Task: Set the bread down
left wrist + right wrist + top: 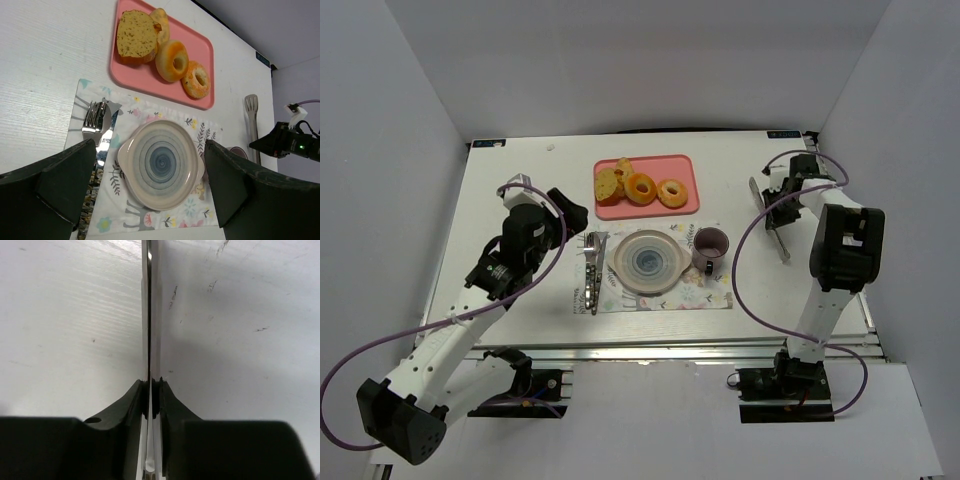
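The bread [609,184] is a thick golden slice with a brown crust, standing at the left end of the pink tray [685,165]. It also shows in the left wrist view [136,34]. My left gripper [570,210] is open and empty, left of the tray and above the placemat's left side; in its own view [150,145] its fingers frame the plate [161,164]. My right gripper [782,192] is at the far right, shut on metal tongs [772,225], whose two blades are pressed together [149,315] between its fingers [150,385].
Two ring pastries [172,60] and a small pale piece [161,20] share the tray. A floral placemat [715,295] holds the plate [647,262], a purple cup [710,245] and cutlery [592,270]. White walls enclose the table.
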`<state>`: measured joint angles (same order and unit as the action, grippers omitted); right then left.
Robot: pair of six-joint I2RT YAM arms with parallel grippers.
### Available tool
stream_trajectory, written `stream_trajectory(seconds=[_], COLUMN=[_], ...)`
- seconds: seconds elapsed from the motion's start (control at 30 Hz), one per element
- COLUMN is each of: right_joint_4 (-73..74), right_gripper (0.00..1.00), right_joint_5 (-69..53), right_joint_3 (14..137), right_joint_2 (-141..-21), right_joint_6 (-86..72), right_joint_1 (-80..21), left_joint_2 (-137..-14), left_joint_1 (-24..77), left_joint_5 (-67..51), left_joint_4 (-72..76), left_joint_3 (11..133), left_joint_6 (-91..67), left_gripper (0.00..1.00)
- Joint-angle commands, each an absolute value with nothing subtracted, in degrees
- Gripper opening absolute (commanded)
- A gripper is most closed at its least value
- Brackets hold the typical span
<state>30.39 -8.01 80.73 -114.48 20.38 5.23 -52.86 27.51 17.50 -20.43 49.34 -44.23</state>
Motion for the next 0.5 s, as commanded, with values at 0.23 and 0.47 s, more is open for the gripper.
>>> stream_trajectory(seconds=[0.23,0.47], right_joint_4=[34.18,37.17], right_gripper=[0.52,0.55], right_joint_5=[-18.10,-21.27], right_joint_3=[88.40,95.78], right_joint_2=[-101.87,-102.39], right_joint_6=[23.91,22.15], right_joint_1=[3.87,-2.27], left_joint_2=[-50.98,-49.93], left_joint_1=[27.60,27.60], left_joint_5=[18.19,18.72], left_joint_4=[-20.30,-21.80], left_joint_3=[49.75,50.36], left_joint_6=[-44.65,-44.82], left_gripper=[0.98,0.98])
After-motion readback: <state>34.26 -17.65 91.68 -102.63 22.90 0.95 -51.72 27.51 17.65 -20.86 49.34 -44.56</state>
